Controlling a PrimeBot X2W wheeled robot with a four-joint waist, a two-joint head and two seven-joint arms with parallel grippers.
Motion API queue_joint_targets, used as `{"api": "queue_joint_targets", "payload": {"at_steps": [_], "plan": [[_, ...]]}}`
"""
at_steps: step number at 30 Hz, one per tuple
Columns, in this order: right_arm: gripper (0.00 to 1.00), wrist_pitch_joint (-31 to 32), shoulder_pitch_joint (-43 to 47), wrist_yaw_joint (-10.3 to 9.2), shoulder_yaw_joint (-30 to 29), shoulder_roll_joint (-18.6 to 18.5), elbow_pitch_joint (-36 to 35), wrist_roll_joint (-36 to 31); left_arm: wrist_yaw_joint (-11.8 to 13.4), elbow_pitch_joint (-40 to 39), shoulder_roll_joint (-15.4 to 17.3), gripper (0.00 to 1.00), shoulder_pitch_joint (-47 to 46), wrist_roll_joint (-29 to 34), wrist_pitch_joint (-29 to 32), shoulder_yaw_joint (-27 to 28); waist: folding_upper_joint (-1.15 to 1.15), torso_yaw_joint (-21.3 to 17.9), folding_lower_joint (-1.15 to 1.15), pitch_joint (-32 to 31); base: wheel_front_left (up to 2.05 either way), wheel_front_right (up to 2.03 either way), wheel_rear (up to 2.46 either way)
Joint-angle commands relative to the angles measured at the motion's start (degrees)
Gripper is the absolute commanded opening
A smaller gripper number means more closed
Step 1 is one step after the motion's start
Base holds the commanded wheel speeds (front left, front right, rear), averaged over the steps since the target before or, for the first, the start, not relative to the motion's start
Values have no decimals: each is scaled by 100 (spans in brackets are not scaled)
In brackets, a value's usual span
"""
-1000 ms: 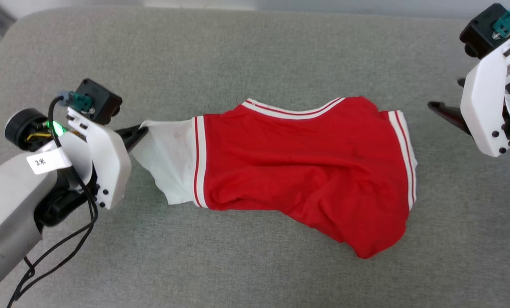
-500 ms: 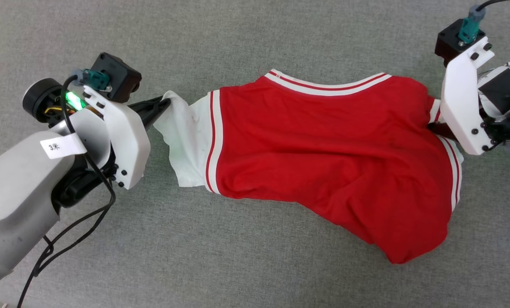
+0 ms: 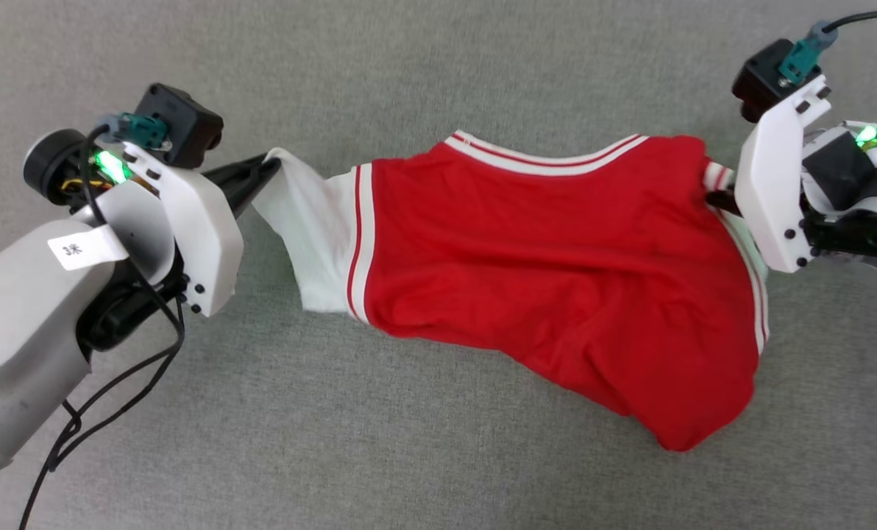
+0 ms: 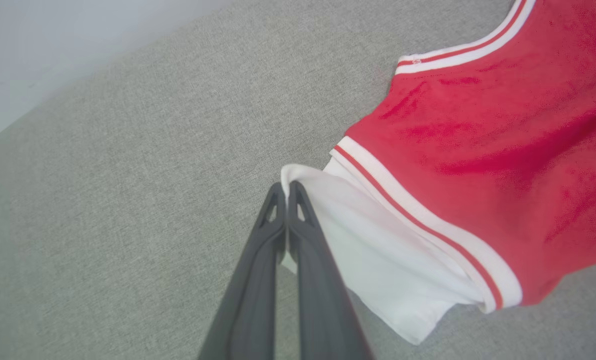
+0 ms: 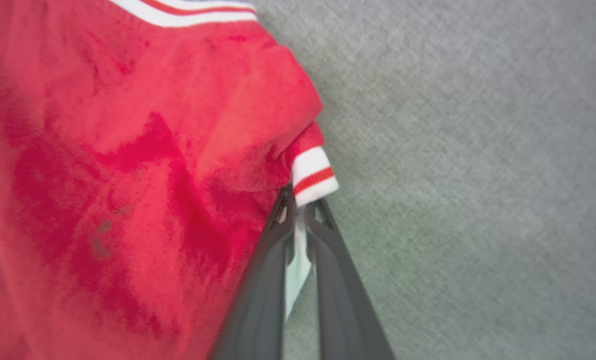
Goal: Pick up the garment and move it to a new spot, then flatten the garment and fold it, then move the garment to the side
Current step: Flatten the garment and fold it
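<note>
Garment (image 3: 556, 272): red jersey, stretched over grey cushion (image 3: 438, 66) between both arms. Left gripper (image 3: 268, 165): pinched closed on white sleeve tip (image 4: 300, 176). Right gripper (image 3: 712, 197): clamped on striped cuff (image 5: 312, 175). Best handled by lifting both ends evenly, tension level, sagging hem (image 3: 677, 434) clear

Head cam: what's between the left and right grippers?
The garment fills the whole stretch. Its white sleeve is pinched in the left gripper and its striped edge in the right gripper. The head view shows this.
</note>
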Motion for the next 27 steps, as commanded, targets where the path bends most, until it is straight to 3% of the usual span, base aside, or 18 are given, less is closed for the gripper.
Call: {"api": "queue_joint_targets", "payload": {"at_steps": [1,12,17,22,27], "plan": [[0,-242,-88,-2,24,-16,-90,66,28,-22,33,0,-19,32,-86,57,0,-85,0,-252,0,0,0],[0,-1463,-301,-2,103,-810,-948,324,334,-742,309,0,-317,340,-656,416,0,-256,0,-1024,0,0,0],[0,-1824,-494,-3,-84,-1070,-1278,289,444,-1022,284,0,-700,482,-686,607,0,-340,0,-1145,0,0,0],[0,-1936,-999,-3,-343,-1085,-1303,-6,386,-1010,108,0,-1384,689,-553,742,0,-446,0,-985,0,0,0],[0,-1935,-1899,-3,-606,-843,-1024,-452,275,-629,-253,0,-2331,822,-488,997,0,-510,0,-505,0,0,0]]}}
